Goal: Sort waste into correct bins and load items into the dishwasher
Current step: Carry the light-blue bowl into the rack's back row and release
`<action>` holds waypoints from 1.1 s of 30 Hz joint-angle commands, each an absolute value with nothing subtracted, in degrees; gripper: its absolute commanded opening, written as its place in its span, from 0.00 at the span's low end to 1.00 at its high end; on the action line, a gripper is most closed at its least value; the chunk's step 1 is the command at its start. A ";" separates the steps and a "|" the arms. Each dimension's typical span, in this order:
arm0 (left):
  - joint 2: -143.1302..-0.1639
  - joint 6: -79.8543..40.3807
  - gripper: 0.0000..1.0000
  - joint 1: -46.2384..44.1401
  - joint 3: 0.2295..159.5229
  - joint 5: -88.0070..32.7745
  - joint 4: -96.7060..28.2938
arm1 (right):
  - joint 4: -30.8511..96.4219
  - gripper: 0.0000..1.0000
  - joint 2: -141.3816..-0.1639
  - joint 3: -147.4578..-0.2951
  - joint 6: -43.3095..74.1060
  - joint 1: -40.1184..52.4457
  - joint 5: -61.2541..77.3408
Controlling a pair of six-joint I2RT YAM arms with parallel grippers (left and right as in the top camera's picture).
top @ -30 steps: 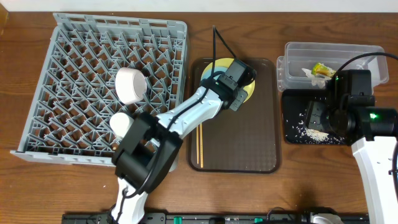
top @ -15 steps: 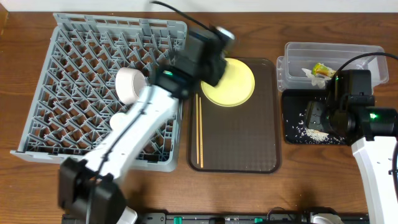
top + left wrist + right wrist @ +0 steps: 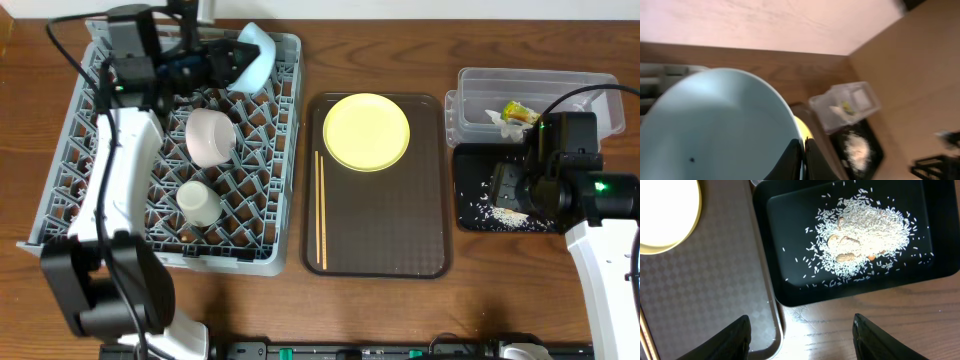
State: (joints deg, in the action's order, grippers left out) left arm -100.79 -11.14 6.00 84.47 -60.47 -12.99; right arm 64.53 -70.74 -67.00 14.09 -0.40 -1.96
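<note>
Left gripper [image 3: 220,66] pinches the light blue bowl [image 3: 252,57] over the dish rack [image 3: 255,185] (right gripper [image 3: 804,332] gapes wide).

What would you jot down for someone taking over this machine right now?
Left pincer: shut on the light blue bowl, at the far edge of the grey plastic dish rack.
Right pincer: open, empty, near the glossy black tray.
Done: pinkish-white bowl and small white cup sit in the rack; white rice scraps are in the black tray; yellow-green wrapper is in the clear plastic tub.
To do: set the blue bowl down, then rack the round yellow plate and wooden chopsticks from the brown tray.
</note>
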 commanded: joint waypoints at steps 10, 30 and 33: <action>-113.54 -25.69 0.06 11.81 84.66 -80.23 -4.69 | 64.58 0.63 -70.39 -67.44 14.96 -1.50 -2.50; -115.74 -54.37 0.06 12.19 84.66 -73.01 3.57 | 65.58 0.63 -70.39 -67.44 14.96 -1.50 -2.52; -115.74 -56.75 0.06 12.14 84.66 -72.77 4.03 | 65.58 0.63 -70.39 -67.44 14.96 -1.50 -2.52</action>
State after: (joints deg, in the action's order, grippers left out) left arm -115.11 -50.81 11.97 84.47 -74.19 3.44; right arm 65.39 -70.74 -67.00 14.09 -0.40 -1.96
